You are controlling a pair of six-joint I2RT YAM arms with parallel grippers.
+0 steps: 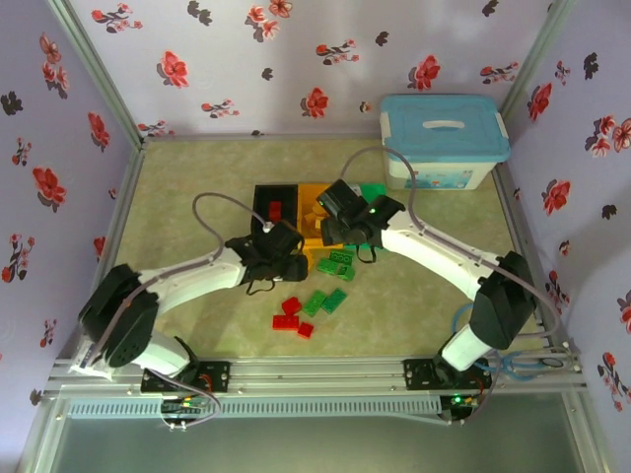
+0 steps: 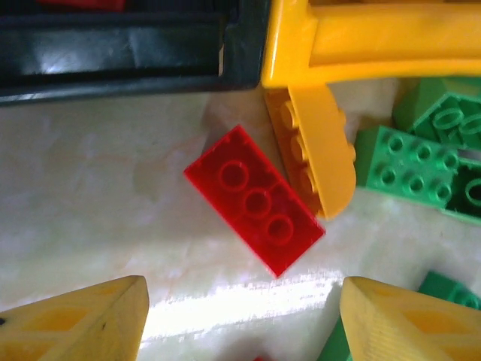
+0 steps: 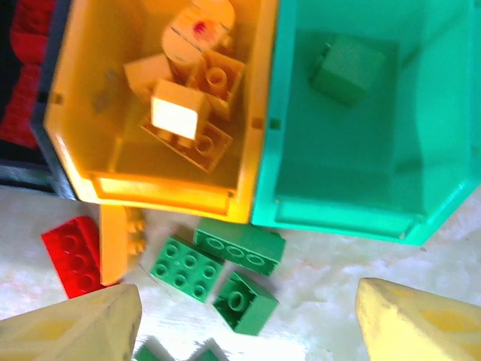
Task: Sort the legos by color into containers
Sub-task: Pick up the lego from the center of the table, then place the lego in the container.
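Three containers stand in a row: black (image 1: 264,195), yellow-orange (image 1: 312,197) and green (image 1: 375,191). My left gripper (image 2: 244,323) hovers open over the table, just short of a red lego (image 2: 255,199) lying flat; nothing is between its fingers (image 2: 75,323). A yellow-orange lego (image 2: 312,150) leans beside it against the yellow-orange bin (image 2: 376,37). My right gripper (image 3: 248,331) is open and empty above three green legos (image 3: 240,248) in front of the bins. The yellow-orange bin (image 3: 83,75) holds several matching bricks. The green bin (image 3: 443,113) holds one green brick (image 3: 346,68).
More red legos (image 1: 291,307) and green legos (image 1: 325,301) lie nearer the front of the table. A large white box with a light-blue lid (image 1: 442,138) stands at the back right. Red bricks (image 3: 30,75) lie in the black bin.
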